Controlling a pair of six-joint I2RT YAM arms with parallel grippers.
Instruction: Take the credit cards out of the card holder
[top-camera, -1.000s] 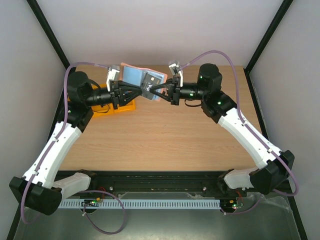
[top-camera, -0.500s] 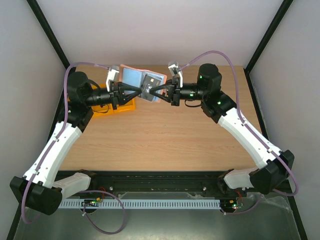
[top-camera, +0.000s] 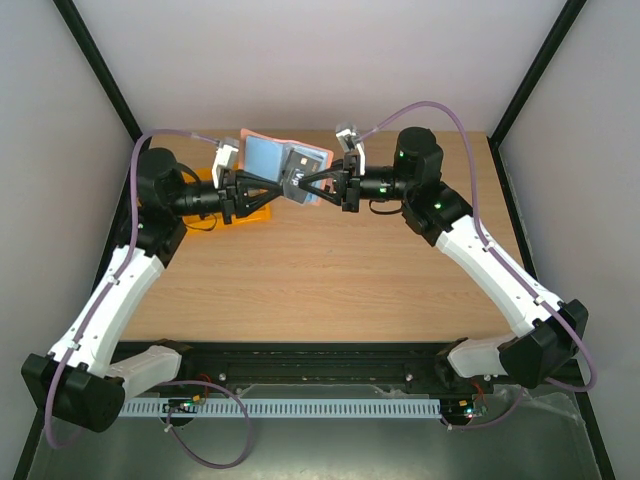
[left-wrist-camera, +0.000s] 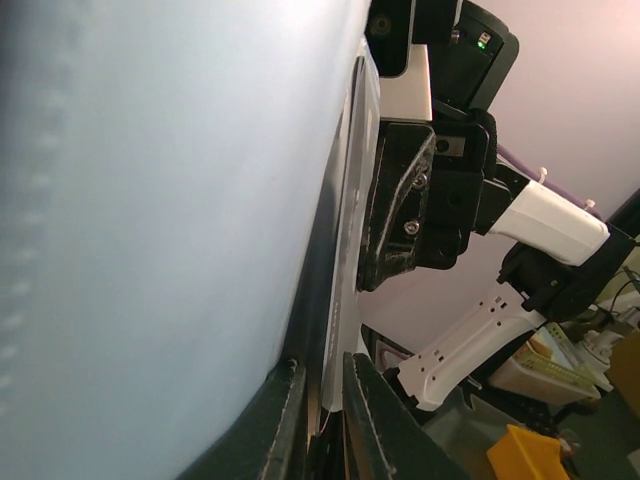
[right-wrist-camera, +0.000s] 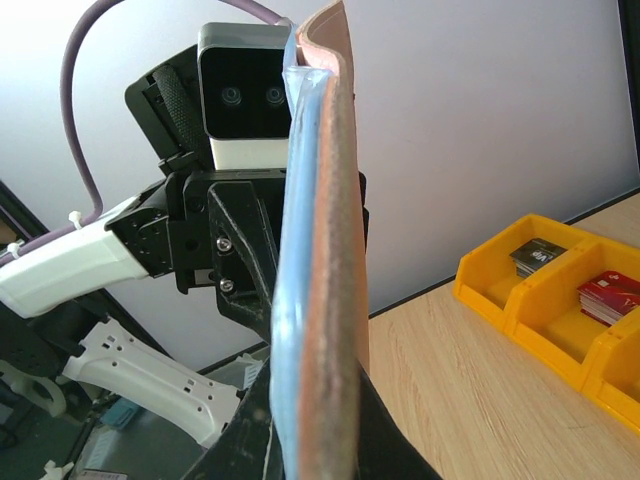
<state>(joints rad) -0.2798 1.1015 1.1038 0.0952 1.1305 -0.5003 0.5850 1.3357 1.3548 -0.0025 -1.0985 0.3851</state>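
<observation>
Table (top-camera: 330, 270), right gripper (top-camera: 303, 183) clamping card holder (top-camera: 262, 155), left gripper (top-camera: 281, 190) unclear, tray (right-wrist-camera: 500, 288) cards (right-wrist-camera: 533, 255) only in right wrist view

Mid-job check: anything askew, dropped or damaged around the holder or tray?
Nothing dropped or damaged. The card holder is off the table, pinched by the right gripper, with a dark card showing at its edge beside the left gripper. A red card lies flat in the yellow tray.

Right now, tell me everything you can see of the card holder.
The card holder is held up above the table, at its far side, face toward the top camera. Pale blue-grey face, pinkish-brown rim, tan leathery-looking outside. The right gripper is shut on its right edge; a dark card shows on its face, by the left gripper.
</observation>
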